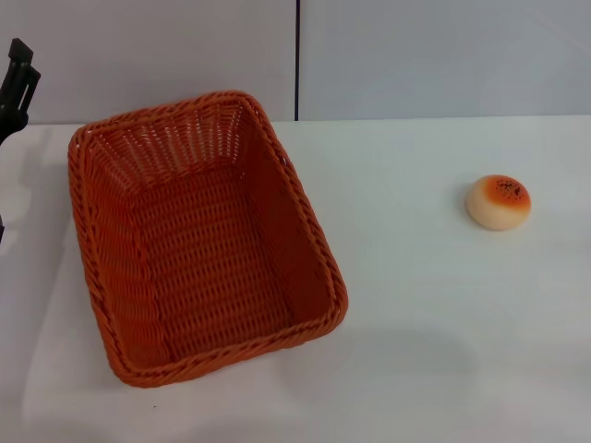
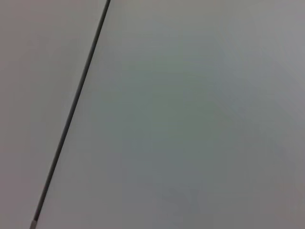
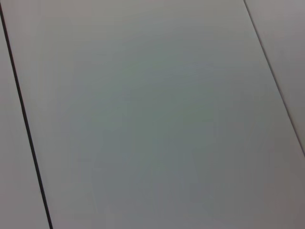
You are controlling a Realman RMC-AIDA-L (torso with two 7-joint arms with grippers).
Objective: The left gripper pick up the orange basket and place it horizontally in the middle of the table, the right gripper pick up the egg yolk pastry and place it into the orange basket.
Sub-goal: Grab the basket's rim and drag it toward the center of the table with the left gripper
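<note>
The orange basket (image 1: 199,235) lies on the white table (image 1: 425,323), left of centre, its long axis running away from me and slightly skewed; it is empty. The egg yolk pastry (image 1: 499,201) sits alone on the table at the right, cream with a browned speckled top. My left gripper (image 1: 17,78) shows only as a dark piece at the far left edge of the head view, raised and well apart from the basket's far left corner. The right gripper is out of view. Neither wrist view shows fingers or any task object.
A pale wall (image 1: 434,55) with a dark vertical seam (image 1: 297,60) stands behind the table's far edge. Both wrist views face only pale panels, with a dark seam (image 2: 71,114) in the left wrist view and a dark seam (image 3: 24,124) in the right.
</note>
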